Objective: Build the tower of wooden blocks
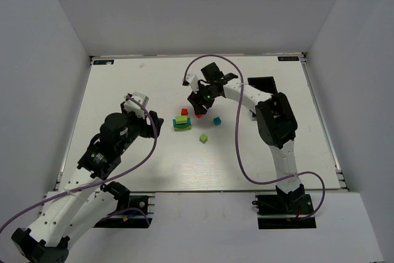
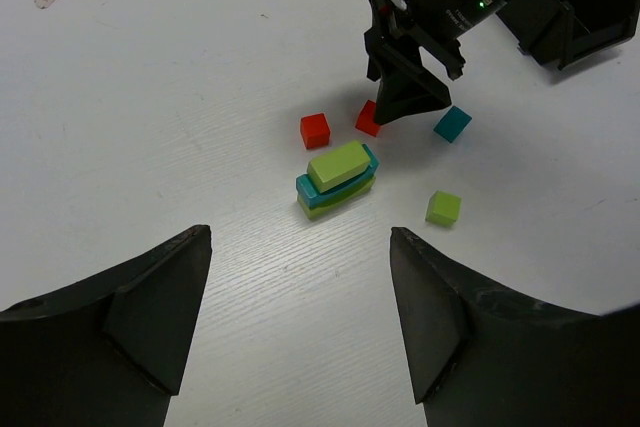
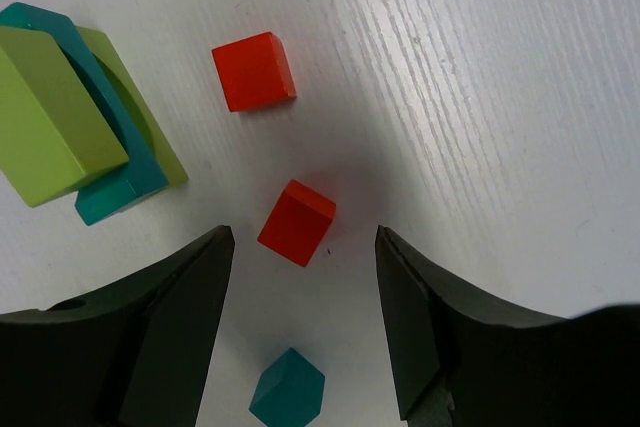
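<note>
Blocks sit around the middle of the white surface [image 1: 123,84], and among them the wood block tower [image 1: 181,122] [image 2: 337,180] [image 3: 70,117] stands as three flat bars: lime-green at the bottom, teal in the middle, lime-green on top. The layers are skewed, so their ends do not line up. One red cube [image 1: 184,111] [image 2: 315,131] [image 3: 254,70] lies just beyond the tower on its far side, apart from it. A second red cube [image 1: 199,116] [image 2: 368,119] [image 3: 297,222] lies a little to the right of the first. The right fingers [image 1: 198,108] [image 2: 405,97] [image 3: 170,327] point down over this second cube and stand apart; in the right wrist view the cube rests on the surface between them with a gap on each side, so they grip nothing. A teal cube [image 1: 217,121] [image 2: 452,124] [image 3: 288,387] lies further right, and a lime-green cube [image 1: 203,138] [image 2: 443,208] lies nearer and to the right of the tower. The left fingers [image 1: 152,126] [image 2: 150,307] are left of the tower, aimed toward it, spread wide and empty. A black bin [image 1: 263,83] [image 2: 585,7] sits at the far right behind the right arm.
</note>
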You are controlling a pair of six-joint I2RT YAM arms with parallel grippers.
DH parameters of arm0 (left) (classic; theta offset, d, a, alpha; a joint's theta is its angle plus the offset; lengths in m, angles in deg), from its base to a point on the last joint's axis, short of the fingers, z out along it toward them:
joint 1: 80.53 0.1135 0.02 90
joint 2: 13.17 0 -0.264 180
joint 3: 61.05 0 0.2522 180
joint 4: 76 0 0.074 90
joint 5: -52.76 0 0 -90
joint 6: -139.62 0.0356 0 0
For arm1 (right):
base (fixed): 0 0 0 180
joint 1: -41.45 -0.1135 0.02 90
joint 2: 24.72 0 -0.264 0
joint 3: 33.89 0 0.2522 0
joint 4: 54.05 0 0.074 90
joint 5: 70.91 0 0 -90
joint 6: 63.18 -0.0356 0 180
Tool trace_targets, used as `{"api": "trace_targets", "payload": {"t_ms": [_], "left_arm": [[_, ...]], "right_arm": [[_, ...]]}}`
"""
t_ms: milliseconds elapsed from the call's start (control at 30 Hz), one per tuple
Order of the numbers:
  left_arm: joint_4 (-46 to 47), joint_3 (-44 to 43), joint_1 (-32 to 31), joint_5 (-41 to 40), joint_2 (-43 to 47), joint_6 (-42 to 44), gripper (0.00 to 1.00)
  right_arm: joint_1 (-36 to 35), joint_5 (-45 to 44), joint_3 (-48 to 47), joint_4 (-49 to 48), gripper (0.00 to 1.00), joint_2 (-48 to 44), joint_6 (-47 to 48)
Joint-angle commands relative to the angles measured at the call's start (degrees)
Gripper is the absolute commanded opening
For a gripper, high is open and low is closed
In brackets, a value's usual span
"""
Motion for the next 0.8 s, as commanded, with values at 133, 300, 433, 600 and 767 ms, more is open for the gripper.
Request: {"api": "trace_targets", "payload": {"t_ms": [133,300,433,600,767], "left_arm": [[0.2,-0.3,0.3,1.0,1.1,-0.6,0.83],[0.2,-0.3,0.3,1.0,1.1,-0.6,0.83],[0.2,-0.3,0.3,1.0,1.6,-0.6,0.83],[0.2,-0.3,0.3,1.0,1.6,-0.6,0.83],[0.2,-0.3,0.3,0.5,1.6,-0.6,0.83]], "right_arm": [[-1.3,-1.7,-2.0,-0.8,0.65,1.1,-1.5],[-1.9,-3.6,-1.8,-1.0,0.65,1.5,-2.0],[-2.5,-5.6,-1.5,-0.9,0.65,1.8,-2.4],[-2.9,-6.2,-1.5,-0.6,0.63,2.3,-2.5],[-3.0,-6.5,-1.6,-0.5,0.39,2.3,-2.6]]}}
